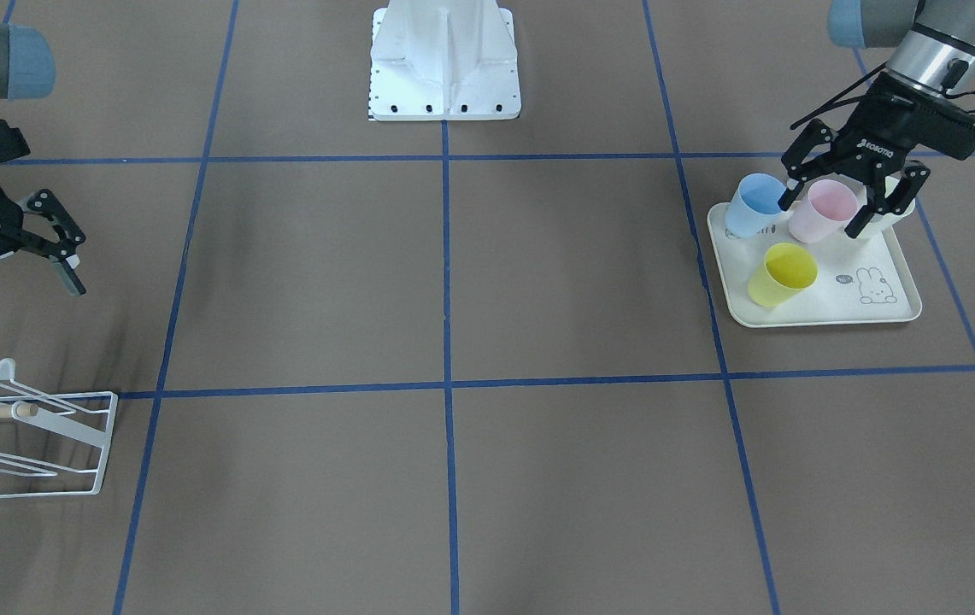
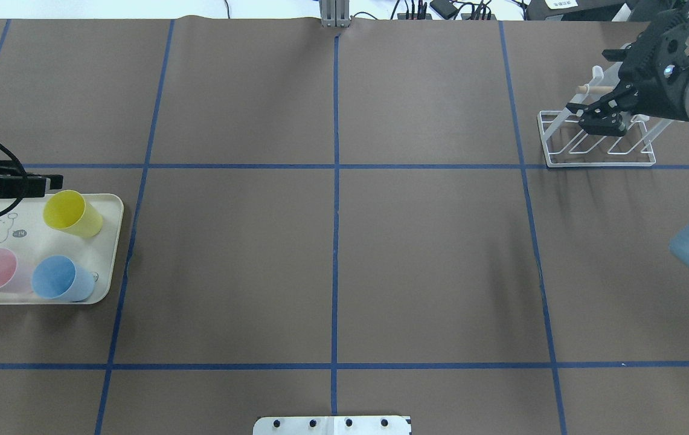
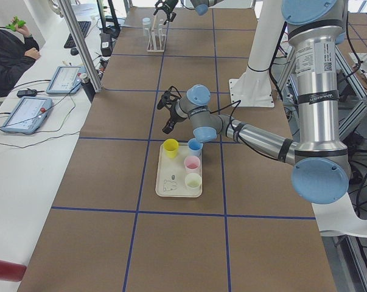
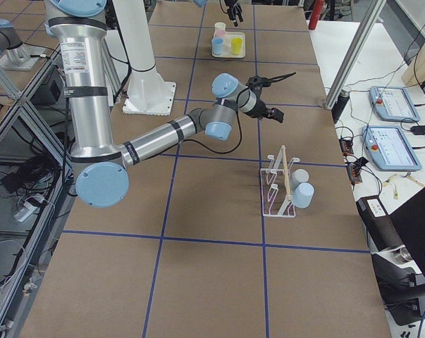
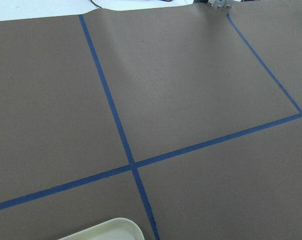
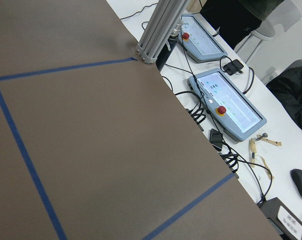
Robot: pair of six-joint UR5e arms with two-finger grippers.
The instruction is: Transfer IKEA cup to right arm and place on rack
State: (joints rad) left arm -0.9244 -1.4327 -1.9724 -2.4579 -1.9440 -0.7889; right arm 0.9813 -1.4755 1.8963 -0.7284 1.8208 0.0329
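Four IKEA cups stand on the cream tray (image 1: 889, 312): blue (image 1: 752, 205), pink (image 1: 820, 224), yellow (image 1: 782, 273) and a pale one (image 1: 887, 220), with none held. My left gripper (image 1: 822, 217) hangs open above the tray's back part, over the pink and pale cups. In the overhead view it (image 2: 42, 181) sits at the tray's far edge beside the yellow cup (image 2: 69, 212). At the other end stands the white wire rack (image 1: 68, 427) with its wooden dowel. My right gripper (image 1: 21, 307) is open and empty, raised just beside it. The left wrist view shows only a tray corner (image 5: 108, 230).
Two pale cups (image 4: 302, 186) hang on the rack's outer side. The white robot base (image 1: 444, 64) stands at mid-table. Tablets (image 6: 226, 105) and cables lie on a bench past the table edge, where a person (image 3: 10, 52) sits. Blue tape lines cross the brown table (image 2: 332, 254).
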